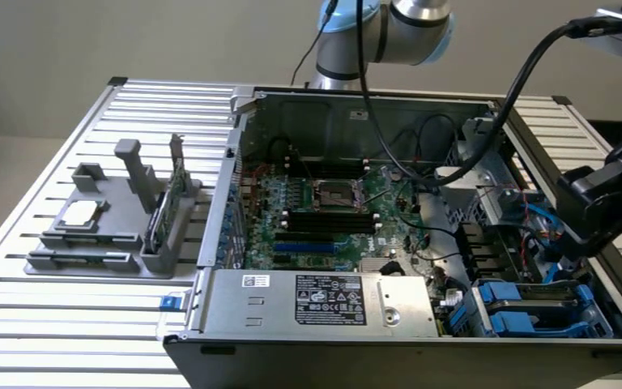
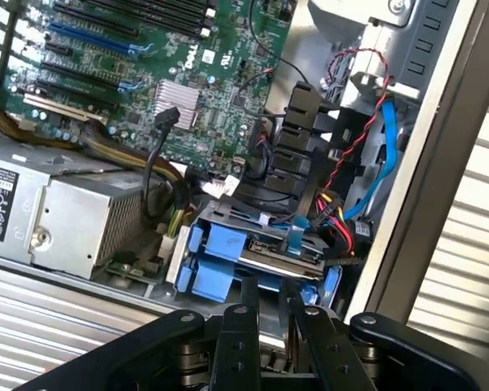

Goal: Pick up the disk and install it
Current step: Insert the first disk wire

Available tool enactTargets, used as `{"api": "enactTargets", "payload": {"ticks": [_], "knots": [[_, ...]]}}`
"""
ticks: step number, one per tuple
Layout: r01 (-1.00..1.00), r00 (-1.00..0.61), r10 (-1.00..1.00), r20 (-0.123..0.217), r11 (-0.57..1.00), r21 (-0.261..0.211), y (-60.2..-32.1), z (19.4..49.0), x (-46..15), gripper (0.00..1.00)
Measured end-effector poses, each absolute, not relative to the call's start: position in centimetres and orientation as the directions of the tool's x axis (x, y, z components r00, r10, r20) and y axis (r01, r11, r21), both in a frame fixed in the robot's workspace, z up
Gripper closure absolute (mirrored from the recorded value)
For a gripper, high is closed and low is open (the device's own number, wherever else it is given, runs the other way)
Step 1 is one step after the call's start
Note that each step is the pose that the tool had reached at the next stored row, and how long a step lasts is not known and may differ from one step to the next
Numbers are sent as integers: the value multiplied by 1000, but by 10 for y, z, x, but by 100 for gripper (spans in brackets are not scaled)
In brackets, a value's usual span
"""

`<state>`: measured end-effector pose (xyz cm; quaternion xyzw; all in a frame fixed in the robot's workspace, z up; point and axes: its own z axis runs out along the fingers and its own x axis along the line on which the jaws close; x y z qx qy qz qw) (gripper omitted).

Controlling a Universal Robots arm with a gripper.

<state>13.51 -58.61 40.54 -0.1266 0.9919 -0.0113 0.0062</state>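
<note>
The disk (image 2: 281, 262) is a silver-grey drive in a blue plastic carrier. It sits in the drive bay at the corner of the open computer case (image 1: 249, 154), beside a bundle of red, black and blue cables (image 2: 367, 163). In the exterior view the disk (image 1: 536, 295) lies low at that view's right, between blue carrier parts. My black gripper (image 1: 568, 247) hangs just above the bay on that side. In the wrist view my gripper (image 2: 273, 300) points straight at the blue carrier, very close to it. I cannot make out whether it grips the carrier.
The case lies open on a slatted metal table (image 1: 52, 340). Inside it are the motherboard (image 1: 322, 203) and the grey power supply (image 1: 322, 300). A grey holder (image 1: 106, 243) at the exterior view's left carries an upright green card (image 1: 172, 198) and a small silver chip (image 1: 78, 212).
</note>
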Motion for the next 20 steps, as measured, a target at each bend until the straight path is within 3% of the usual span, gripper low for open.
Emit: {"api": "enactTargets", "payload": {"ticks": [20], "knots": [[96,-995,96,-10,995,-24,-586,405,135,75]]}}
